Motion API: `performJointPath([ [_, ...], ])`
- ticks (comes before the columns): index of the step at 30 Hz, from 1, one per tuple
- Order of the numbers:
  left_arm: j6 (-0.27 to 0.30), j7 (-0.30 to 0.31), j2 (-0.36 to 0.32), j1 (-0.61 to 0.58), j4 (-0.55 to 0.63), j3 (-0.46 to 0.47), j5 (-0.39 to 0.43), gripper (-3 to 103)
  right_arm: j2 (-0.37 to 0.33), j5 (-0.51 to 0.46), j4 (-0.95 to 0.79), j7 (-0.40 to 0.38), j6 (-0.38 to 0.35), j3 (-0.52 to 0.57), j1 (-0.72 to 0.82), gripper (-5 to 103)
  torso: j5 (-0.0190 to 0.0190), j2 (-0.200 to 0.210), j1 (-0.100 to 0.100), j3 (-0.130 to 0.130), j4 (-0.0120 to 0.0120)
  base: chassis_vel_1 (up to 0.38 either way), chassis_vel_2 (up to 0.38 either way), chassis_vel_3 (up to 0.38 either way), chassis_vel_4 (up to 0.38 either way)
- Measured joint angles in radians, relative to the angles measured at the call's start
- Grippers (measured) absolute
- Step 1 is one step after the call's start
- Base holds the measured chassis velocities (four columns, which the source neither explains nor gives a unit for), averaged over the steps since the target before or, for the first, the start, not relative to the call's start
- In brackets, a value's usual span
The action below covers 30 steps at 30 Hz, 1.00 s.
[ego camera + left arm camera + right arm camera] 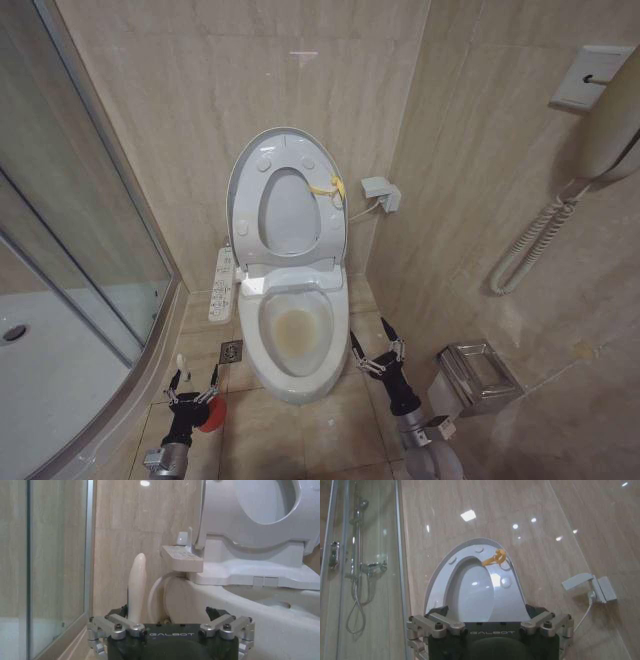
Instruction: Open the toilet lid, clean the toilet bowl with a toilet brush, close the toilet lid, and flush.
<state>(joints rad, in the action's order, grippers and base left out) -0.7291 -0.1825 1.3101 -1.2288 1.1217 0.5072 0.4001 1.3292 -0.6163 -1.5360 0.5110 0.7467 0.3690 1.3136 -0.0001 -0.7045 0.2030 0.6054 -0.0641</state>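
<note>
The toilet lid point(287, 200) stands upright against the tiled wall point(200, 110), glossy white, with round bumpers and a small yellow tag point(330, 187) near its upper edge. Below it the toilet bowl point(295, 335) is open, its inside tinted yellowish-brown, with a narrow button panel point(222, 285) along its left side. The left gripper point(193, 385) hangs low beside the bowl, its jaws spread around the white handle of the toilet brush point(136, 588), above the red cup point(212, 413). The right gripper point(377, 352) hovers at the bowl's right, jaws spread, holding nothing.
</note>
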Motion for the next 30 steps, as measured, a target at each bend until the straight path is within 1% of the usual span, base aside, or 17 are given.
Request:
performJointPath([
  [8, 0.002, 0.002, -0.012, 0.004, -0.003, 0.001, 0.01, 100, 0.01, 0.003, 0.013, 0.0, -0.001, -0.005, -0.012, 100, 0.0, 0.0, 0.0, 0.0, 0.0, 0.0, 0.0, 0.0, 0.0],
  [22, 0.001, 0.0, -0.008, 0.037, -0.054, -0.012, 0.01, 100, 0.014, 0.006, 0.018, 0.0, -0.002, 0.002, -0.012, 100, 0.0001, 0.0, 0.0, 0.0, 0.0, 0.0, 0.0, 0.0, 0.0],
  [30, 0.002, 0.0, -0.005, 0.029, -0.028, -0.016, 0.009, 100, 0.017, 0.01, 0.02, -0.001, -0.003, 0.002, -0.018, 100, 0.0, 0.0, 0.0, 0.0, 0.0, 0.0, 0.0, 0.0, 0.0],
])
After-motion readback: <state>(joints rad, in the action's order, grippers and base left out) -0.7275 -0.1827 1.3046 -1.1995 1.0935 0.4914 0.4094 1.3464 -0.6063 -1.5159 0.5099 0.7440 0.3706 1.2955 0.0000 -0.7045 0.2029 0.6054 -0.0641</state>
